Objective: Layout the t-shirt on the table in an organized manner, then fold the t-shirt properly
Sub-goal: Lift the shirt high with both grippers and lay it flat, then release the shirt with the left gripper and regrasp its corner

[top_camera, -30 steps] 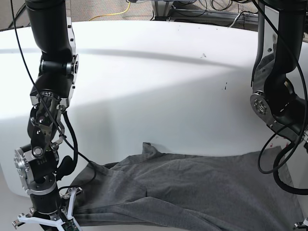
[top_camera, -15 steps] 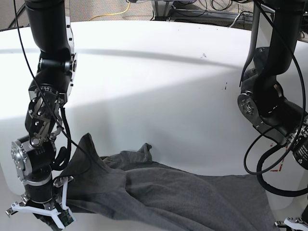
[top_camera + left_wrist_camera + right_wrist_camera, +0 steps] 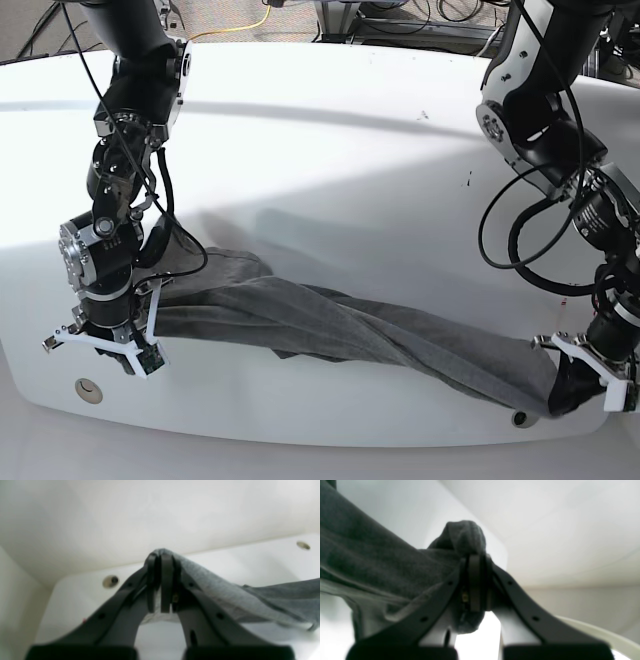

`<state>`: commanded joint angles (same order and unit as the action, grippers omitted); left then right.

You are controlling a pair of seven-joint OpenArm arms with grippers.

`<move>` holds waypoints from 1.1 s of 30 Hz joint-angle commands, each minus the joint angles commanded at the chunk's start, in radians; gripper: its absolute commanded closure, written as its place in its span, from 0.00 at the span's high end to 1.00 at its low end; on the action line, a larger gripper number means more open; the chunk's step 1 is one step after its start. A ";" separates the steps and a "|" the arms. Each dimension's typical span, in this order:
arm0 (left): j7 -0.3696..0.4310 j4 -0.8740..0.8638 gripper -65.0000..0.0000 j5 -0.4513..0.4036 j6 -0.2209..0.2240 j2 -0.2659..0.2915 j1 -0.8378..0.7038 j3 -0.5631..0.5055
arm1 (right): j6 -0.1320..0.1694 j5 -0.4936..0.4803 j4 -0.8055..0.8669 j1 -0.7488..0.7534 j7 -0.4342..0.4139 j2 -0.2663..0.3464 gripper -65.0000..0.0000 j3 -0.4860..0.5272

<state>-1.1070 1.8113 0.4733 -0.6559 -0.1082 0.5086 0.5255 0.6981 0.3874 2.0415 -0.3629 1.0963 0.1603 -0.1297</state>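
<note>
no readable text, labels, brands, numbers, signs

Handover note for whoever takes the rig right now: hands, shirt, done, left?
Left hand: shut on one end of the t-shirt.
Right hand: shut on the other end.
Shirt: strung between both hands as a broad, creased sheet, low across the near part of the table.
Done: both ends gripped.
Left: spread it flat, then do every fold.
</note>
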 joint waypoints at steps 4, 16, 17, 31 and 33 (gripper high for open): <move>0.000 0.031 0.02 0.017 -0.037 0.000 -0.161 0.002 | 0.000 0.000 0.000 0.100 0.002 -0.020 0.00 -0.012; -0.060 0.081 0.02 0.028 -0.042 -0.003 -0.517 0.117 | 0.000 0.005 -0.002 0.382 0.020 -0.069 0.00 -0.014; -0.066 0.081 0.02 0.037 -0.042 -0.005 -0.535 0.130 | 0.000 0.009 -0.002 0.393 0.029 -0.068 0.00 -0.014; -0.074 0.075 0.02 0.123 -0.042 -0.109 -0.766 0.250 | 0.000 0.011 -0.006 0.516 0.077 -0.074 0.00 -0.014; -0.074 0.075 0.02 0.121 -0.042 -0.114 -0.776 0.259 | 0.000 0.003 -0.009 0.526 0.074 -0.077 0.00 -0.014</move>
<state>-1.1807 1.8865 0.5946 -0.6981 -0.2217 -0.2677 0.7848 0.6981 0.3905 2.0323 0.1634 1.1699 0.0836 -0.1435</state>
